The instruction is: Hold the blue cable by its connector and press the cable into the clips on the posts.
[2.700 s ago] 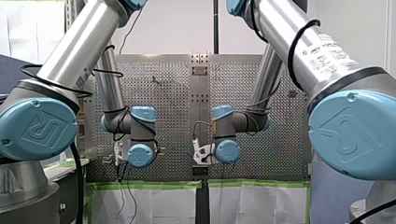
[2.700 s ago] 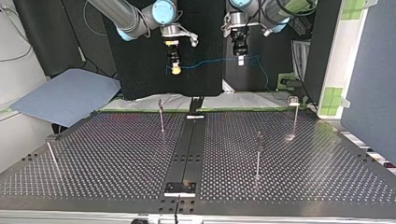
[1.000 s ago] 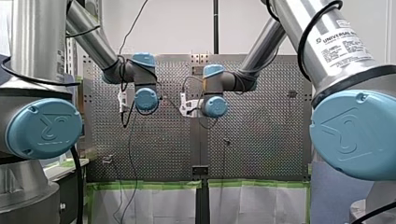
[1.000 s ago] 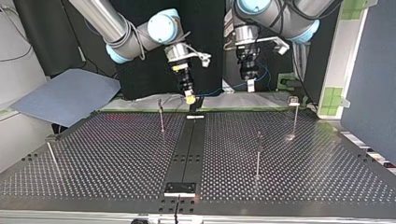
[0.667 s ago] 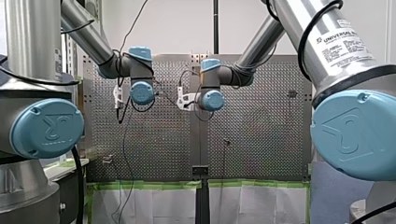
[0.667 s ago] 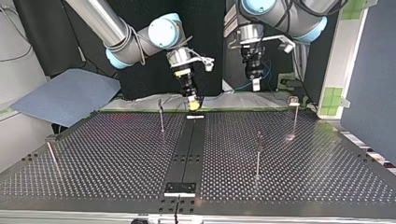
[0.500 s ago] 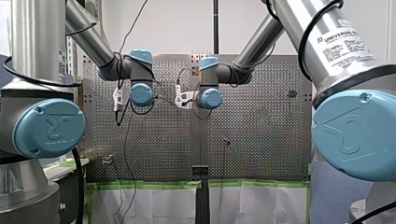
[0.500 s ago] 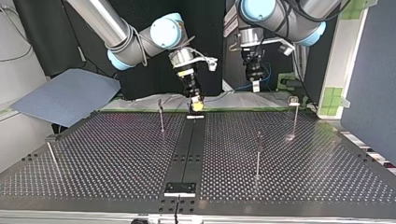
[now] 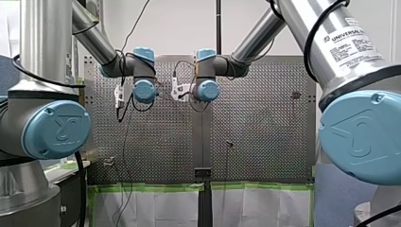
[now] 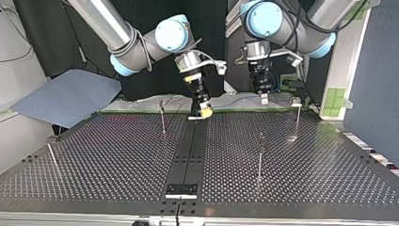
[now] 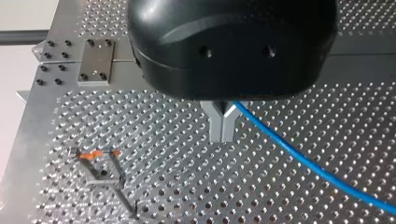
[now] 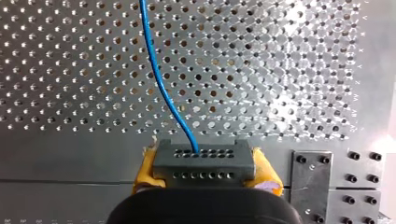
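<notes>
Blue cable [image 12: 161, 93], raised above the counter's [image 10: 117, 155] edge: connector [image 12: 203, 161] clenched in my right pincer [image 12: 205, 170], strand in my left pincer [image 11: 222, 130], midspan barely visible.

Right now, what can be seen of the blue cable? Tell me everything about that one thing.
The blue cable is a thin, round, smooth-jacketed blue strand. One end enters a grey connector with rows of small holes, which is clamped between the yellow pads of my right gripper. From there the cable curves away above the perforated table. Further along, my left gripper has its metal fingers shut on it, and the cable runs on past them. It sits in no clip that shows.
</notes>
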